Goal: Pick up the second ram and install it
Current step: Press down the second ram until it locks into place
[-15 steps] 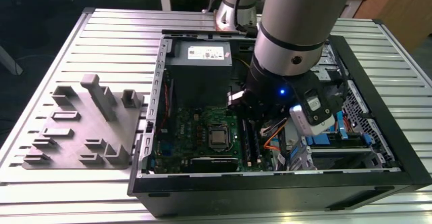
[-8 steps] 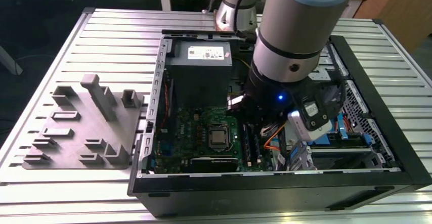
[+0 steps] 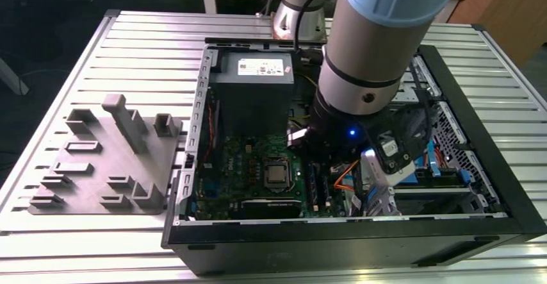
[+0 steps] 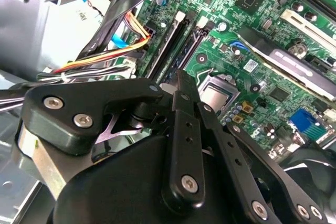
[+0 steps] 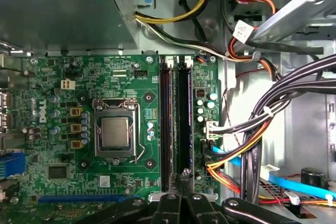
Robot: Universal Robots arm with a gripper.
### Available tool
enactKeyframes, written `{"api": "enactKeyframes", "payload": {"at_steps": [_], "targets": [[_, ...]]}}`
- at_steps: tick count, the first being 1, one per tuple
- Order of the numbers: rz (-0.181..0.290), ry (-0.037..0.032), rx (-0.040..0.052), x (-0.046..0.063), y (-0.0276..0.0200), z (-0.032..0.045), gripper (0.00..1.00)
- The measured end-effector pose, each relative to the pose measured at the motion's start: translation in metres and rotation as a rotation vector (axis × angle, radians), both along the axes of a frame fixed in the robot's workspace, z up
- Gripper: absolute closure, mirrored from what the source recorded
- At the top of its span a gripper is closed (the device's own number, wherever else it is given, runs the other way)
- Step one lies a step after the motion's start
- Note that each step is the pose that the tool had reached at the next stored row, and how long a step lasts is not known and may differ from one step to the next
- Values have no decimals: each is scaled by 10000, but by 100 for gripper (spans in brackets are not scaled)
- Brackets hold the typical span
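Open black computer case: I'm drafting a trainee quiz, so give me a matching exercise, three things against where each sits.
Things:
1. grey plastic fixture block
2. square silver processor
3. black gripper

Places:
A. at one end of the long black memory slots
B. on the slatted metal table, outside the open black computer case
C. in its socket on the green motherboard

Pairs: 1-B; 2-C; 3-A.

Fixture block (image 3: 107, 159) beside computer case (image 3: 478, 229)

A workshop or lab bench: an open computer case (image 3: 478, 226) on a slatted aluminium table (image 3: 145, 59), beside a grey fixture block (image 3: 102, 162)
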State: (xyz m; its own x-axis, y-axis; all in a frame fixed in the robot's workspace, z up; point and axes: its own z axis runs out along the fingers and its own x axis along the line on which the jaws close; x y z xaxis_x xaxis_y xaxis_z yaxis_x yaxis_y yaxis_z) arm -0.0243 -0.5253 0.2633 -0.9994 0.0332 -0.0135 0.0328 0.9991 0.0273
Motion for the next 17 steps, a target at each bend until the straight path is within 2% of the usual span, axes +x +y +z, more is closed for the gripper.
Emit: {"api": "enactKeyframes", "payload": {"at_steps": [7,17], "targets": [[0,0,-1,-13,-1,-51,93],[0,0,-1,-38,-1,-209,93]]}}
